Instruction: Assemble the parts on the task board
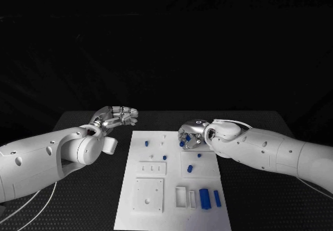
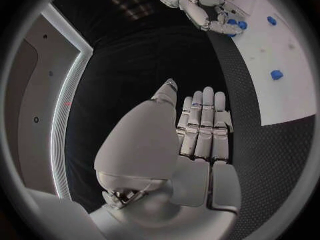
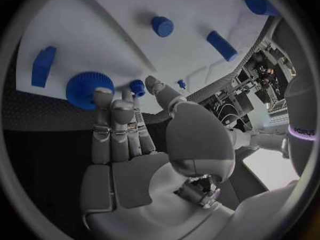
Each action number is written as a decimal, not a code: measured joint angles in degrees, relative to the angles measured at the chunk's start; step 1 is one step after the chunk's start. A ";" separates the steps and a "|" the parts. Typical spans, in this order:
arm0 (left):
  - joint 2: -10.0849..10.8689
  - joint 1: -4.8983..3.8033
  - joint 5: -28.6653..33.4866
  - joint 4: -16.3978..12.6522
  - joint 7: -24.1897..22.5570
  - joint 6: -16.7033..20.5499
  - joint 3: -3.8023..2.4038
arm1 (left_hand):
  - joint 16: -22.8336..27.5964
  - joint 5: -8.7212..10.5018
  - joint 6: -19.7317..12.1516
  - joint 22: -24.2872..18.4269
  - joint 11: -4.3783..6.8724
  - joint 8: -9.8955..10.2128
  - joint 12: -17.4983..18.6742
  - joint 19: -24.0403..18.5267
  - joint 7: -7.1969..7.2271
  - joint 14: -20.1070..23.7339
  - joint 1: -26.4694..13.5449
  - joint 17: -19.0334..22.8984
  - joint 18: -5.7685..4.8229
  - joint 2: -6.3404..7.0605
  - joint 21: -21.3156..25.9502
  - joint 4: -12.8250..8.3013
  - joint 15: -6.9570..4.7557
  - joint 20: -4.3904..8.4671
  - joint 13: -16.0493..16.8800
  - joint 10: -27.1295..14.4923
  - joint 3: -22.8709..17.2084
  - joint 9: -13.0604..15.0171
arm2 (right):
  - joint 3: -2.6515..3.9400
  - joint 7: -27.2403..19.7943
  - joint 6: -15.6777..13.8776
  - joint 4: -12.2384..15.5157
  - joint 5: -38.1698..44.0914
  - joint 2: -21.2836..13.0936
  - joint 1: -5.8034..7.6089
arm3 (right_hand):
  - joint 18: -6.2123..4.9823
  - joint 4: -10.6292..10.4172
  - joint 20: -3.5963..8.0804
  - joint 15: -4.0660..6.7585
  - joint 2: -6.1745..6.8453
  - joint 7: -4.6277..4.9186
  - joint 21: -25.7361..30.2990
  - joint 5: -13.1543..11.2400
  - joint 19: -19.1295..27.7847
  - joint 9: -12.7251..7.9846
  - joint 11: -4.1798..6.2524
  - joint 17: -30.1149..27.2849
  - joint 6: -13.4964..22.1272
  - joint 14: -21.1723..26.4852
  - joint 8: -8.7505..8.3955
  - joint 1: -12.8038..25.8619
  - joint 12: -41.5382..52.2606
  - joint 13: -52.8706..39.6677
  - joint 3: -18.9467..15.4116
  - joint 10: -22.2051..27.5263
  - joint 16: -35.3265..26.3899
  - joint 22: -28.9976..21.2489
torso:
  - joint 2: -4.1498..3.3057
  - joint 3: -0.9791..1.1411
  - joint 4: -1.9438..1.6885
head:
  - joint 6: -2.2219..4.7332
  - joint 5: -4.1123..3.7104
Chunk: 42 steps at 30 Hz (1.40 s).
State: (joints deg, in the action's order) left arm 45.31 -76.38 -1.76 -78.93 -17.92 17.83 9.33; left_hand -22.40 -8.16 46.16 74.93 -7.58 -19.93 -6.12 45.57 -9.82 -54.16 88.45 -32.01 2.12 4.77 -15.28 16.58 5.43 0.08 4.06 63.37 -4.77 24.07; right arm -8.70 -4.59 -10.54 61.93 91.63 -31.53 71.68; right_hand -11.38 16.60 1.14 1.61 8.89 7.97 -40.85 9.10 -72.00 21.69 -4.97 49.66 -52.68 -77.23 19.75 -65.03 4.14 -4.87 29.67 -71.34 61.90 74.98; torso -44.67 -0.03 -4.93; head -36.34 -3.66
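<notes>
White task board lies mid-table in the head view, black table bare along both its long edges. Left hand hovers off the board's far left corner, fingers together, holding nothing. Right hand sits over the board's far right edge among small blue parts — whether it grips one, cannot tell.

Left wrist view: fingers straight, empty, beside the board edge.

Right wrist view: fingertips reach a blue knurled disc at the board's edge — contact unclear.
</notes>
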 measured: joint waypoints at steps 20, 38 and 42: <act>0.10 -0.01 0.11 -0.12 0.08 -0.14 -0.01 | 0.00 0.00 0.00 -0.01 0.00 0.00 0.19 0.00 0.00 0.00 0.00 -0.04 -0.03 0.00 0.21 0.15 0.00 0.00 0.01 0.00 0.15 -0.05 | -0.01 0.75 -0.41 -0.65 1.74 0.98 0.13 | 0.02 -0.26 -0.01 0.75 -0.78 -0.08 -3.63 -3.55 0.81 0.73 0.93 -2.21 -2.15 0.72 0.66 0.32 0.45 -1.60 4.78 -2.54 1.69 -0.01 | -0.52 0.10 -0.06 | -0.04 0.19; 0.11 -0.01 0.13 -0.01 0.29 -0.39 -0.02 | 0.22 0.00 0.00 -0.02 0.00 0.23 0.41 0.00 0.00 0.00 -0.20 -0.09 -0.06 -0.20 0.21 0.15 0.00 0.00 -0.04 0.00 0.15 -0.16 | -0.45 2.45 -3.26 0.51 5.09 0.89 -0.26 | 0.01 -0.53 -0.19 2.27 -0.61 -1.90 -6.93 -6.23 1.01 2.81 2.83 -3.81 -6.43 1.25 2.73 -0.01 2.21 -3.63 12.26 -7.00 3.33 -0.02 | -0.64 0.09 -0.05 | -0.18 0.17; 0.11 -0.01 0.14 -0.01 0.32 -0.41 -0.02 | 0.22 0.00 0.00 -0.03 0.00 0.23 0.41 0.00 0.00 0.00 -0.20 -0.10 -0.07 -0.20 0.21 0.15 0.00 0.00 -0.04 0.00 0.15 -0.16 | -0.59 3.34 -4.74 1.31 5.73 0.55 -0.47 | 0.01 -0.45 -0.18 2.50 -0.39 -2.09 -7.42 -6.28 0.99 3.22 2.92 -3.81 -6.92 1.20 3.04 -0.24 2.21 -3.63 13.11 -7.09 3.76 -0.02 | -0.67 0.09 -0.05 | 0.09 0.19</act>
State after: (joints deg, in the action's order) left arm 45.41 -76.39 -1.63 -78.93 -17.60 17.42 9.31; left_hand -22.18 -8.16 46.16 74.90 -7.58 -19.70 -5.71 45.57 -9.82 -54.15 88.25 -32.11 2.05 4.57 -15.07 16.74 5.43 0.08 4.02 63.37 -4.62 23.91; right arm -9.29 -1.25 -15.28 63.25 97.36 -30.98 71.22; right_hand -11.37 16.15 0.96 4.12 8.51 5.88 -48.28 2.82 -71.01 24.92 -2.05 45.85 -59.59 -76.03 22.78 -65.26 6.35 -8.49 42.78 -78.42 65.66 74.96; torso -45.34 0.07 -4.99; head -36.25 -3.47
